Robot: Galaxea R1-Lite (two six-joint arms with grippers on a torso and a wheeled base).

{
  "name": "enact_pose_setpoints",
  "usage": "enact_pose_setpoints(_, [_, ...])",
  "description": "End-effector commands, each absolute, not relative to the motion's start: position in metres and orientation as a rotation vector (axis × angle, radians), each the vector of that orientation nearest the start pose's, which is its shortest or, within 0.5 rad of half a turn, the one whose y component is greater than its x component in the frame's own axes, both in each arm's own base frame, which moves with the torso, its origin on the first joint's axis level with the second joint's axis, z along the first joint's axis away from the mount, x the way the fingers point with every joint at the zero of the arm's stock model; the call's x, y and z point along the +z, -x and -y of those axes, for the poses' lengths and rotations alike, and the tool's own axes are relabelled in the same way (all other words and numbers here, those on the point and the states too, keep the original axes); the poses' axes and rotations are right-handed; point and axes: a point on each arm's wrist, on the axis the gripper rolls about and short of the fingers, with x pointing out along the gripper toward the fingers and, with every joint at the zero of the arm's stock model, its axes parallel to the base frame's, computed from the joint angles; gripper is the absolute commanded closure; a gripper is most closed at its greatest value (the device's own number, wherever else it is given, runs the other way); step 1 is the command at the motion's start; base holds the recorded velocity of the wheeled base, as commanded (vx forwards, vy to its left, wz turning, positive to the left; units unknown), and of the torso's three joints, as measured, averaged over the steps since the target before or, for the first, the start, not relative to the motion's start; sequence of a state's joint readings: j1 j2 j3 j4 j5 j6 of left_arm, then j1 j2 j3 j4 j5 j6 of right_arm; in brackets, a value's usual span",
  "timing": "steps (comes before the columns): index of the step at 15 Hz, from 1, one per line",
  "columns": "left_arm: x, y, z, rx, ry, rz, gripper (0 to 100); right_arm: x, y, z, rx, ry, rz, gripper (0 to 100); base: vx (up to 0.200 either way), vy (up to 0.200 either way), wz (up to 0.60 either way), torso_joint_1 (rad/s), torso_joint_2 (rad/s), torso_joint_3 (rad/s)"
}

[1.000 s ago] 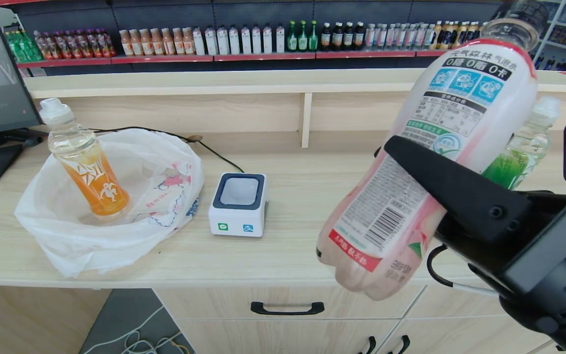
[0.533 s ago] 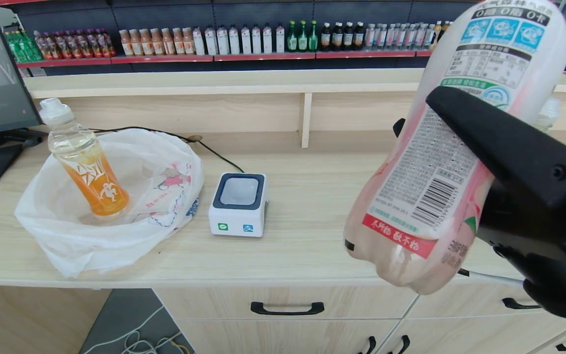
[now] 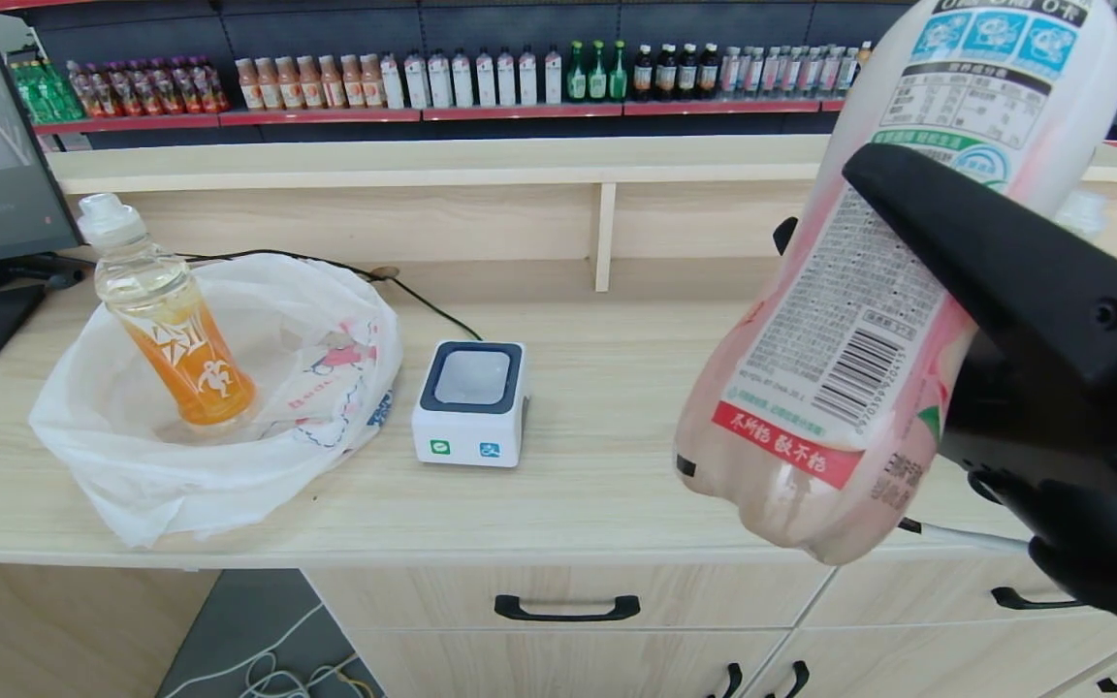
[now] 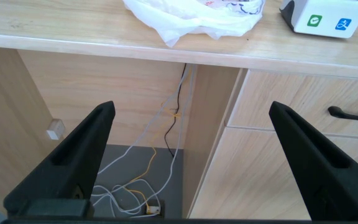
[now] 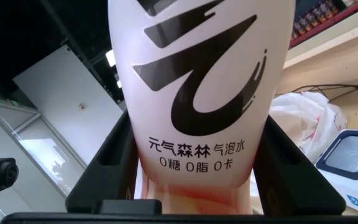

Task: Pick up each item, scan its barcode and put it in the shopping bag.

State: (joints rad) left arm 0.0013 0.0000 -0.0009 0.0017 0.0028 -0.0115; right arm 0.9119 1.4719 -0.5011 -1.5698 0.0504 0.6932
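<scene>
While the right gripper (image 3: 819, 199) clamps its 2 black fingers on opposite sides of the pink bottle (image 3: 811, 388), that bottle hangs tilted above the counter (image 3: 597, 485) at the right of the head view, base toward the lower left and top past the upper edge. Its barcode (image 3: 859, 373) faces the camera, just below the near finger. From the right wrist, the bottle (image 5: 197, 93) sits squarely between the fingers of the gripper (image 5: 197, 130). Left of centre stands the white scanner (image 3: 471, 402), well apart from the bottle. At the left, the shopping bag (image 3: 132, 465) holds 1 upright orange bottle (image 3: 171, 330). The left gripper (image 4: 189, 118) is spread wide, holding nothing, low before the cupboard front.
</scene>
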Motion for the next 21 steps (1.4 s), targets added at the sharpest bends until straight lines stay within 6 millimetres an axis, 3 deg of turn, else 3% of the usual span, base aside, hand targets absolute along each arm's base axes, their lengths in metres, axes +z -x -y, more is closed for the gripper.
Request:
enact_pose_setpoints(1, [0.076, 0.023, 0.0, 0.005, 0.012, 0.0, 0, 0.254, -0.132, -0.172, 1.104, -0.878, 0.22, 100, 0.0, 0.0, 0.0, 0.0, 0.0, 0.0])
enact_pose_setpoints(13, [0.075, 0.023, 0.0, 0.005, 0.011, -0.002, 0, 0.252, -0.137, -0.173, 1.083, -0.812, 0.251, 100, 0.0, 0.0, 0.0, 0.0, 0.0, 0.0])
enact_pose_setpoints(16, [0.076, 0.023, 0.0, 0.005, 0.011, 0.0, 0, 0.255, -0.143, -0.167, 1.122, -0.638, 0.34, 100, 0.0, 0.0, 0.0, 0.0, 0.0, 0.0])
enact_pose_setpoints(19, [0.075, 0.023, 0.0, 0.005, 0.011, -0.002, 0, 0.241, -0.15, -0.169, 1.051, -0.439, 0.389, 100, 0.0, 0.0, 0.0, 0.0, 0.0, 0.0])
enact_pose_setpoints(21, [0.075, 0.023, 0.0, 0.005, 0.012, -0.002, 0, 0.23, -0.156, -0.159, 0.964, -0.268, 0.43, 100, 0.0, 0.0, 0.0, 0.0, 0.0, 0.0])
